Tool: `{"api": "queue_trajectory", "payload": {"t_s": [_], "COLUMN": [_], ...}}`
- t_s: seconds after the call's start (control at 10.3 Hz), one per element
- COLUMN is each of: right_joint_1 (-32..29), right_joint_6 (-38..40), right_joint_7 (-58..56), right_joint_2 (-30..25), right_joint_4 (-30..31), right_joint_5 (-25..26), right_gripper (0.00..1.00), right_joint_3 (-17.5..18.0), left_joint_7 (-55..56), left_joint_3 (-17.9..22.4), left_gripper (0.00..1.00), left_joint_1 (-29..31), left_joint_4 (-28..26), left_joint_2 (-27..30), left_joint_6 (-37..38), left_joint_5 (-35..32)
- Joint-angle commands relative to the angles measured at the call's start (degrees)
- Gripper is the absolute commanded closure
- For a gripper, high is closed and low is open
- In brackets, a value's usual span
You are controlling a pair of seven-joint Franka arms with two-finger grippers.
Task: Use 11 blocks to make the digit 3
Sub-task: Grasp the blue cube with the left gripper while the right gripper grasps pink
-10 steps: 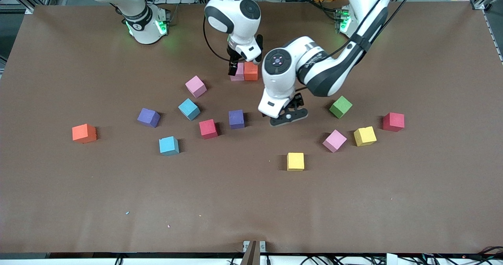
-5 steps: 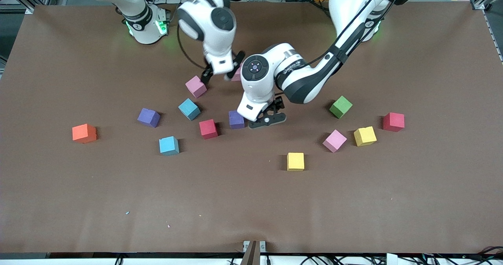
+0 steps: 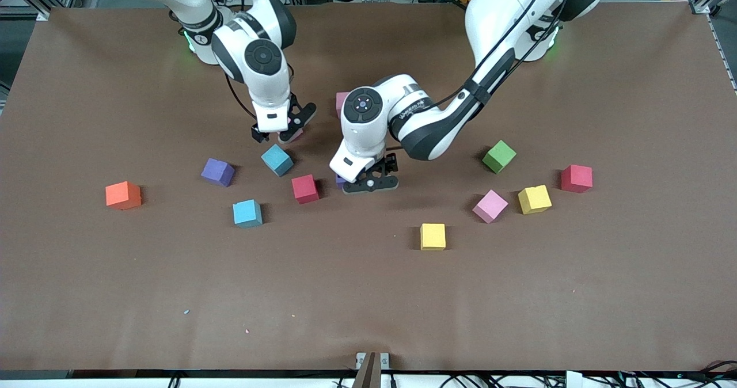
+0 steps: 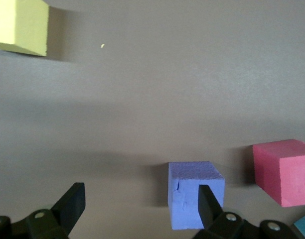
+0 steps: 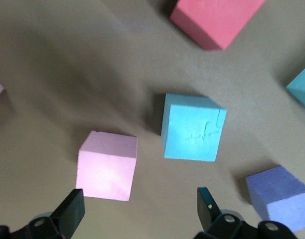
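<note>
Near the middle of the bench, the left end effector hangs low with fingers spread, gripping nothing; a purple block sits below one fingertip, a red block just beside it. Toward the right arm's end, the right end effector, likewise spread and empty, hangs over a pink block, with a cyan block beside that. Other blocks lie scattered, among them a yellow block and a green block.
</note>
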State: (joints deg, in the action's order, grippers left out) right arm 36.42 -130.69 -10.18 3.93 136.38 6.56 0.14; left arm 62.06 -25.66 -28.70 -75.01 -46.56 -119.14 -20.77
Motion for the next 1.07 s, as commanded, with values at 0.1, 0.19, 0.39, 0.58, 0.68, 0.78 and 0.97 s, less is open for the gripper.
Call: {"api": "queue_trajectory", "payload": {"t_s": [0.1,0.19,0.39,0.58,0.68,0.78,0.97], "right_joint_1": [-1.71,-1.53,-1.44,-1.27,-0.83,0.48,1.11], "right_joint_6": [-11.40,-11.95,-13.53,-15.12,-15.12,-15.21,-18.44], "right_joint_7": [1.12,1.04,1.12,1.12,1.12,1.12,1.12], "right_joint_2": [-2.43,-2.17,-1.12,-0.85,-0.85,-0.76,0.81], "right_joint_4": [9.94,10.48,10.92,11.54,11.63,11.63,11.89], "right_joint_5": [-4.61,-4.62,-4.71,-7.33,-9.35,-11.28,-12.53], "right_gripper": [0.00,0.00,0.00,0.00,0.00,0.00,0.00], "right_joint_3": [1.09,1.09,1.09,1.09,1.18,1.18,1.18], "left_joint_7": [-4.23,-4.23,-4.14,-3.88,-3.97,-3.88,-3.44], "left_joint_3": [0.26,0.26,0.43,0.43,0.43,0.43,1.04], "left_gripper": [0.00,0.00,0.00,0.00,0.00,0.00,0.00], "left_joint_1": [-1.18,-1.62,-2.50,-3.37,-3.55,-3.73,-4.34], "left_joint_4": [2.15,2.15,2.15,2.41,3.20,4.34,5.75], "left_joint_2": [-1.69,-1.86,-3.00,-3.97,-4.50,-5.46,-7.31], "left_joint_6": [-0.83,-0.83,-2.92,-3.81,-4.34,-4.52,-4.52], "left_joint_5": [0.28,1.16,1.17,1.17,1.17,1.17,1.26]}}
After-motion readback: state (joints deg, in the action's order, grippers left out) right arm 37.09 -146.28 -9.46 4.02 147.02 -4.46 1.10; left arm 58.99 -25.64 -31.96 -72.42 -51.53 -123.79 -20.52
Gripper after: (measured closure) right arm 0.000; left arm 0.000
